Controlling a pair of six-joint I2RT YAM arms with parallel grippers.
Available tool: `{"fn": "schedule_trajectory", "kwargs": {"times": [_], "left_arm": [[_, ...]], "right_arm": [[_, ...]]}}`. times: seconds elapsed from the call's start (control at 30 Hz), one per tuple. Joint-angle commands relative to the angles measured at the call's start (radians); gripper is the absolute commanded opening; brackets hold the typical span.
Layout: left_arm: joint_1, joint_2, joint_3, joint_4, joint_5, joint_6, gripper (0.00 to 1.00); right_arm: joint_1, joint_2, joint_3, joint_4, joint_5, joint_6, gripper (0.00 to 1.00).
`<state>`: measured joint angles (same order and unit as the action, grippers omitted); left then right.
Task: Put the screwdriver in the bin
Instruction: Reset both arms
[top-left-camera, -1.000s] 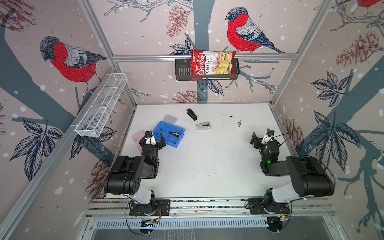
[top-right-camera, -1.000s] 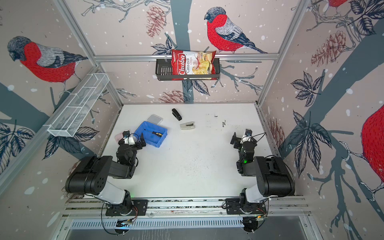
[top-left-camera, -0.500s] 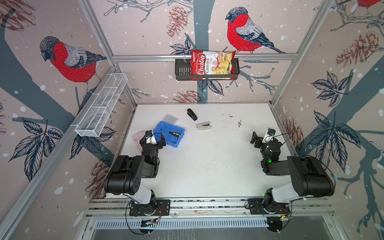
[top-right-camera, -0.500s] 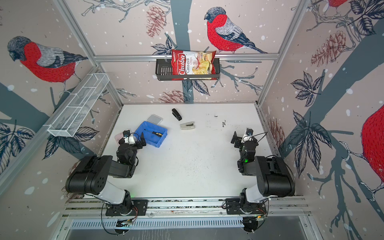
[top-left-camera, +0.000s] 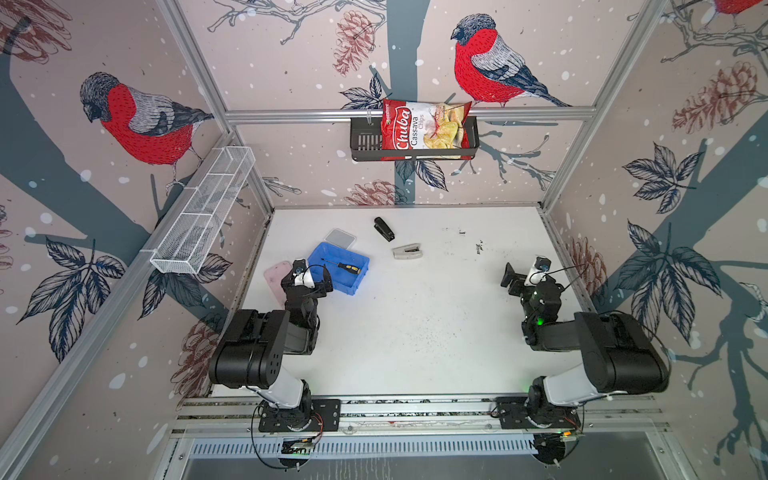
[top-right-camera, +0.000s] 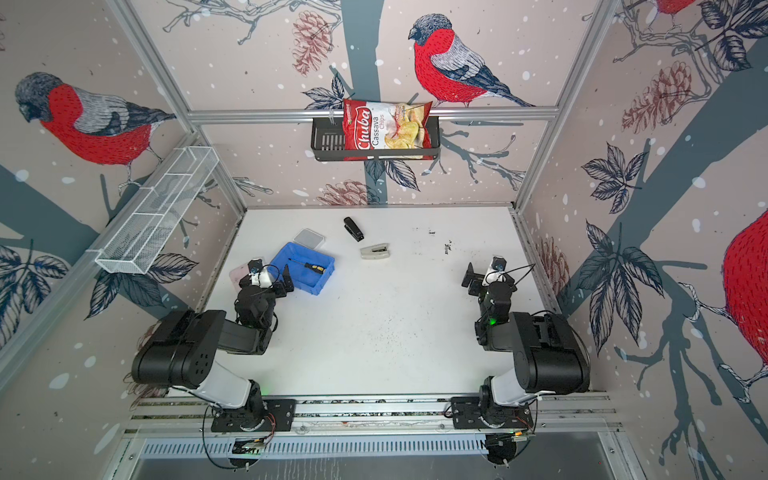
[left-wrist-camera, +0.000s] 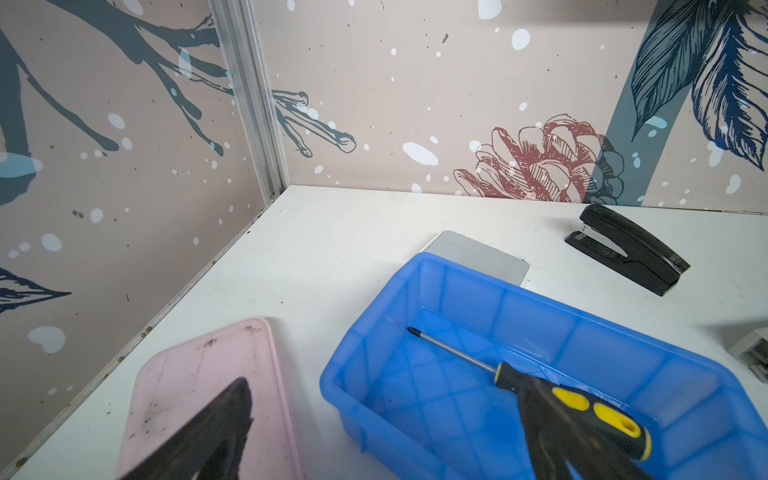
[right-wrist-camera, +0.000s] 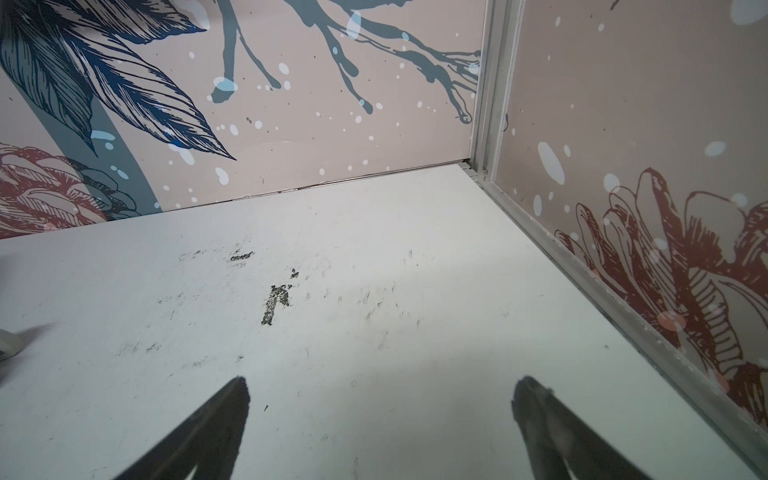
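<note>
Screwdriver: the small screwdriver with black handle, yellow end cap and thin dark metal shaft (top-left-camera: 347, 267) lies flat on the floor of the bin, tip toward the left wall of the cell.
Bin: the small shallow rectangular bright blue plastic tray (top-left-camera: 347, 286) sits on the white tabletop (top-left-camera: 415, 324), in its far left part.
Left gripper: the left gripper (left-wrist-camera: 384, 384) hangs at the bin's near left corner with its jaws spread wide and nothing between them. In the left wrist view one finger shows over the pink container and one (left-wrist-camera: 552, 419) over the bin, in front of the screwdriver's handle.
Right gripper: the right gripper (right-wrist-camera: 382, 382) is spread wide and empty, over bare scuffed tabletop near the right wall.
Beside the bin: a pink rounded flat plastic container (top-left-camera: 275, 272) lies just to its left, and a flat pale grey rounded-corner plate (top-left-camera: 340, 238) lies at its far edge.
Further back: a black stapler (top-left-camera: 384, 228) and a light grey stapler (top-left-camera: 408, 251) lie apart from the bin.
Walls: a white wire mesh basket (top-left-camera: 203, 212) hangs on the left wall; a red bag of cassava chips (top-left-camera: 424, 131) stands in a black shelf basket (top-left-camera: 363, 143) on the back wall.
</note>
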<state>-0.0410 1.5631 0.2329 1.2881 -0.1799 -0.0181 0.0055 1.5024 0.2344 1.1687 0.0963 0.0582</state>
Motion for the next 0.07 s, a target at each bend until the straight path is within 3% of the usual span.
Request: {"fn": "schedule_trajectory", "kwargs": {"times": [0.0, 0.03], "left_arm": [[0.000, -0.003, 0.002, 0.020, 0.000, 0.016, 0.98], [0.000, -0.005, -0.002, 0.026, 0.002, 0.016, 0.98]], "right_arm": [[-0.001, -0.003, 0.001, 0.026, -0.007, 0.011, 1.00], [0.000, -0.005, -0.001, 0.028, -0.005, 0.011, 1.00]]}}
